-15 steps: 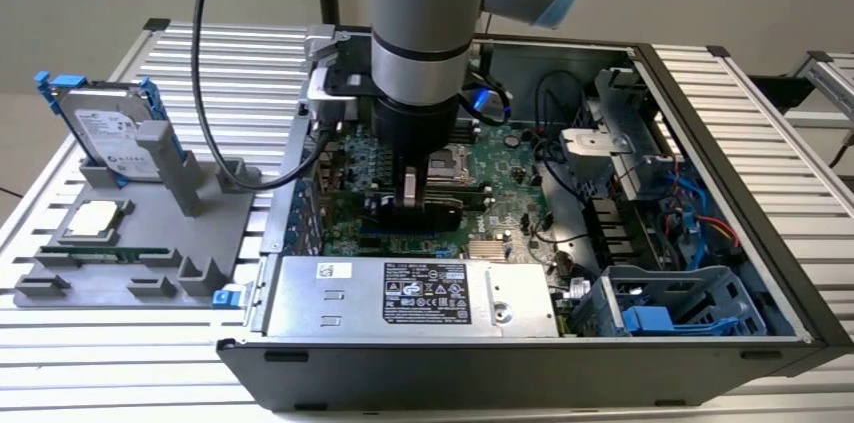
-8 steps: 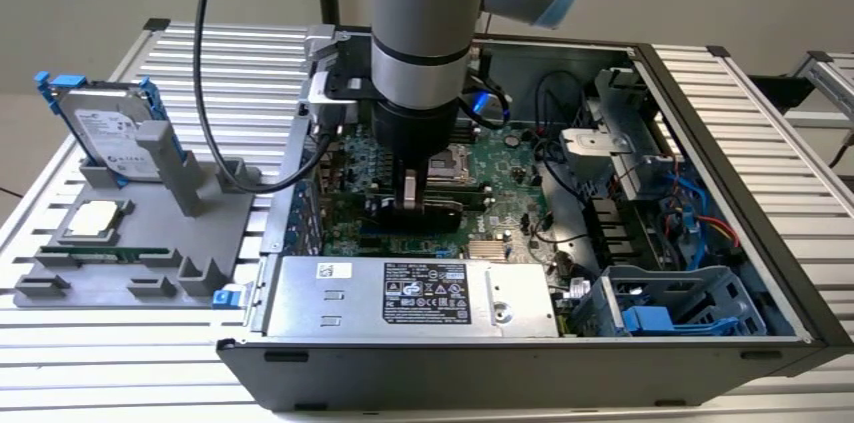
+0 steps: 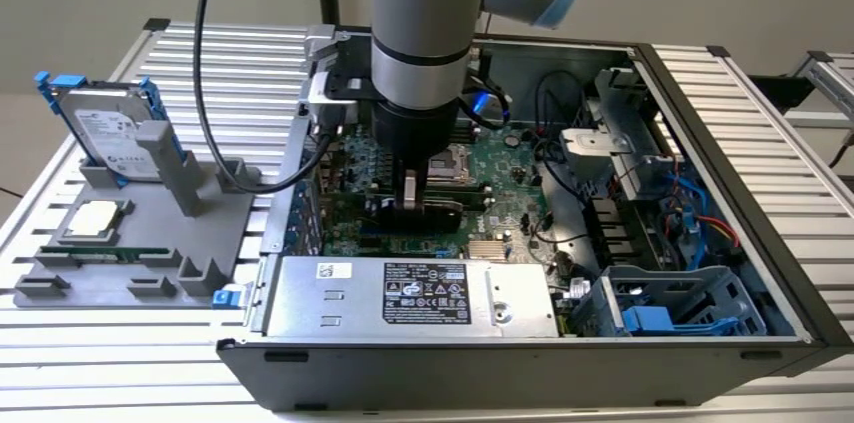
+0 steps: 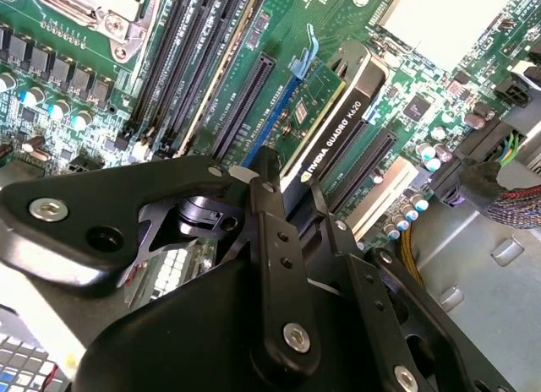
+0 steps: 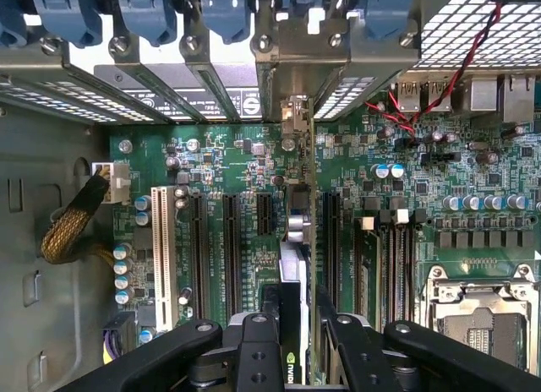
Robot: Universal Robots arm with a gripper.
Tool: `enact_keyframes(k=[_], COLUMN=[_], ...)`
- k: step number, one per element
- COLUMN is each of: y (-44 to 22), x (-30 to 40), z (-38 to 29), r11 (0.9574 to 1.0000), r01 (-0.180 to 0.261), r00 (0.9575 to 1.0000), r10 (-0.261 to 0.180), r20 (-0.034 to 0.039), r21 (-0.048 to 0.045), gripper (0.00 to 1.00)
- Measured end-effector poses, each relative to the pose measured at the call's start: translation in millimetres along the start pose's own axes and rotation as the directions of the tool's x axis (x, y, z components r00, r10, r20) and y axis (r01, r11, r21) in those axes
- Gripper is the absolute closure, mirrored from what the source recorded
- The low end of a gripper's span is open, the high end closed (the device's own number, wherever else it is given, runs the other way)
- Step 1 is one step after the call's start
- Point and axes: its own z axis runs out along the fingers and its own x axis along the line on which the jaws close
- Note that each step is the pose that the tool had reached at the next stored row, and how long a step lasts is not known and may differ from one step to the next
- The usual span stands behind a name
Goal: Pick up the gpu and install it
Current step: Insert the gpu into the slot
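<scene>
One gripper reaches down inside the open computer case, fingers closed on the gpu. Card stands on edge over the green motherboard, at a long expansion slot between black slots; seating depth unclear. Hard drive rests in the grey holder on the worktop, at the exterior view's left.

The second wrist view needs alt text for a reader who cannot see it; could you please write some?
The black tool is shut on the gpu, holding it edge-down over a long black expansion slot on the green motherboard. Parallel memory slots lie beyond, and a braided cable bundle runs along one side.
</scene>
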Motion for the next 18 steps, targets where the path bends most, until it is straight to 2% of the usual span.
enact_keyframes(k=[10,18], y=[0.7,0.7], x=[0.9,1.0], z=[5.5,5.4], r11=[1.0000,1.0000], r01=[0.000,0.000], r00=[1.0000,1.0000], r10=[0.000,0.000], r20=[0.0000,0.0003], r21=[-0.0001,0.0000], gripper=[1.00,1.00])
